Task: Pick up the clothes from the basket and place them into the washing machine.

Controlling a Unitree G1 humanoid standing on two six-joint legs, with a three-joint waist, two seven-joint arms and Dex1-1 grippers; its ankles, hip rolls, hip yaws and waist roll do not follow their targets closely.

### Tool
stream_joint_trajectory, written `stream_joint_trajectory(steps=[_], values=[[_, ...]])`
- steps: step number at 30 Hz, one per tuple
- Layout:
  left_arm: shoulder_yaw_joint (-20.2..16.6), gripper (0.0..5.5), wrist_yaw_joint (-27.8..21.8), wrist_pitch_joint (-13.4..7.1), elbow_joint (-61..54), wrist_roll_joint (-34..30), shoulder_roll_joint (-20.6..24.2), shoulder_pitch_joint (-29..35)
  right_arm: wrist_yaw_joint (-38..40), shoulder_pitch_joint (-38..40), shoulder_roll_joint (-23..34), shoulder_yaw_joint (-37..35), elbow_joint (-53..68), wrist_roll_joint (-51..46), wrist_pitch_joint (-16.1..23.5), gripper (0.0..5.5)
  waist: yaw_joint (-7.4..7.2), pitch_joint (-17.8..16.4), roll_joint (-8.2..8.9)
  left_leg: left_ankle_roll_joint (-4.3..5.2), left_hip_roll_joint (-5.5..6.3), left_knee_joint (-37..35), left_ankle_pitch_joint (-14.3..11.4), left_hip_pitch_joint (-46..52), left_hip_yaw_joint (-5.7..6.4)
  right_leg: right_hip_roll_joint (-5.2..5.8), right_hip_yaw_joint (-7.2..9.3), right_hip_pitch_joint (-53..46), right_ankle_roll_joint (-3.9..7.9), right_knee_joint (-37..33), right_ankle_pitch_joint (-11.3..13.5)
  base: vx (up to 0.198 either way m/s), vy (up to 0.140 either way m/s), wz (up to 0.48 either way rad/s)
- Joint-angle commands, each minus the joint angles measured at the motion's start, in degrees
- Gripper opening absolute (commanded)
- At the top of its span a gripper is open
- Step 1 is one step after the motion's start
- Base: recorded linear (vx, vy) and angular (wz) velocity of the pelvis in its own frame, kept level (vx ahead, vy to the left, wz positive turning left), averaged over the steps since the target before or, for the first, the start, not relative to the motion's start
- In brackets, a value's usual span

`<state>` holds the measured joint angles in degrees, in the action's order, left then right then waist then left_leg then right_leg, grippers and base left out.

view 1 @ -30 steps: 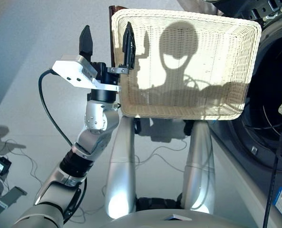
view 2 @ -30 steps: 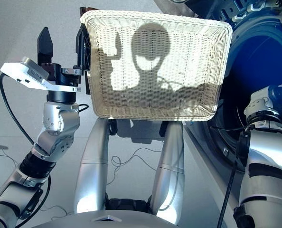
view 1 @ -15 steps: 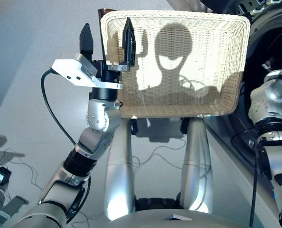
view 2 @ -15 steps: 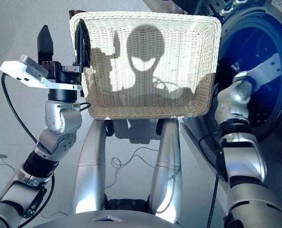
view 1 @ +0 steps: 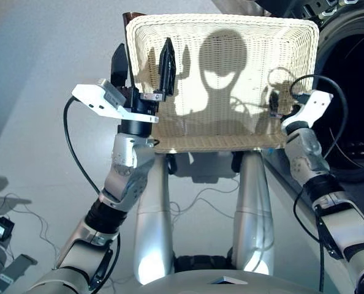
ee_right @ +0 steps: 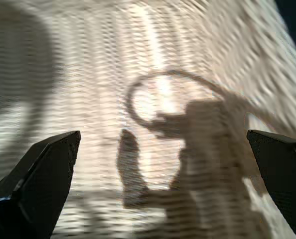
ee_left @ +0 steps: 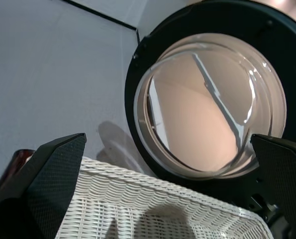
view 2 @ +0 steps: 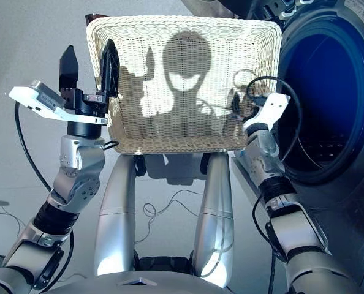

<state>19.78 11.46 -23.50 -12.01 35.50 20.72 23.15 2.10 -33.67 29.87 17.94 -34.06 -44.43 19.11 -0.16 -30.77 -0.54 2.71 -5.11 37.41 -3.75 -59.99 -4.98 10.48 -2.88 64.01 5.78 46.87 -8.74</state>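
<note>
Rectangular cream-white woven wicker basket (view 1: 231, 73) is being seen bare inside; no garment visible in any view.

Left gripper (view 1: 142, 64) is being held at basket's left rim, fingers spread apart.

Right gripper (ee_right: 153, 149) is being held over basket's right part, fingers apart.

Dark grey front-loading washing machine (view 2: 329, 104) is standing just right of basket, round porthole open; black-rimmed clear glass door (ee_left: 208, 104) is showing beyond basket.

Black cables (view 1: 22, 208) are lying on grey floor (view 1: 35, 73).

The basket (view 1: 231, 131) is set straight ahead, with the washing machine (view 2: 347, 122) just to its right. The glass door (ee_left: 208, 107) is seen beyond the basket's far rim. The left gripper (view 1: 142, 61) is placed astride the basket's left wall, and the right gripper (view 2: 234, 104) is held over the basket's right part, near the porthole (view 2: 320, 110)
</note>
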Motion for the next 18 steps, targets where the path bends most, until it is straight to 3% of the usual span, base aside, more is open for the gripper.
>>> stream_joint_trajectory(steps=[1, 7, 11, 12, 18], values=[[-2.93, 5.5, -3.2, -3.12, 0.19, 1.64, -1.39, -1.5, 0.92, 2.61, 0.21, -1.66, 8.51, 6.68, 4.95, 5.5, -0.12, 0.98, 0.08, 1.8, -0.5, -1.86, -0.8, 4.73, -0.65, -1.04, 0.95, -5.32, 1.33, -9.25, 6.58, 0.0, 0.0, 0.0], [-4.81, 5.5, -5.27, -2.61, 9.64, -1.21, -1.01, -4.48, 1.02, 10.82, -2.74, -4.5, 18.96, 10.76, 7.66, 5.5, -1.46, 0.98, -0.28, 2.09, 1.0, -13.94, 2.86, 17.52, -2.08, -0.64, 1.98, -17.26, 3.11, -20.4, 10.39, 0.086, 0.007, -0.034], [-4.46, 5.5, -8.81, -1.84, 18.77, -4.54, -0.78, -6.72, 0.97, 14.64, -4.32, -6.12, 18.54, 13.54, 7.83, 5.5, -1.97, 0.98, -0.23, 2.19, 2.03, -21.62, 4.59, 28.11, -2.72, -0.45, 2.64, -27.1, 4.35, -27.4, 12.82, 0.149, 0.019, -0.141], [-4.3, 5.5, -10.25, -1.22, 23.3, -6.18, -0.88, -8.83, 0.15, 17.53, -4.79, -6.85, 17.34, 14.07, 7.32, 5.5, -2.09, 1.78, -0.34, 2.48, 2.45, -24.76, 5.17, 32.83, -2.8, -0.22, 3.1, -31.78, 4.99, -30.25, 13.5, 0.164, 0.011, -0.14], [-3.55, 5.5, -14.69, 0.41, 38.34, -10.07, -2.02, -13.49, -3.69, 23.05, -5.5, -6.18, 9.88, 15.83, 4.9, 5.5, -1.6, 6.34, -0.11, 3.08, 2.38, -30.98, 6.87, 42.28, -2.99, 0.01, 4.33, -42.21, 5.75, -36.84, 14.98, 0.179, 0.002, -0.071]])
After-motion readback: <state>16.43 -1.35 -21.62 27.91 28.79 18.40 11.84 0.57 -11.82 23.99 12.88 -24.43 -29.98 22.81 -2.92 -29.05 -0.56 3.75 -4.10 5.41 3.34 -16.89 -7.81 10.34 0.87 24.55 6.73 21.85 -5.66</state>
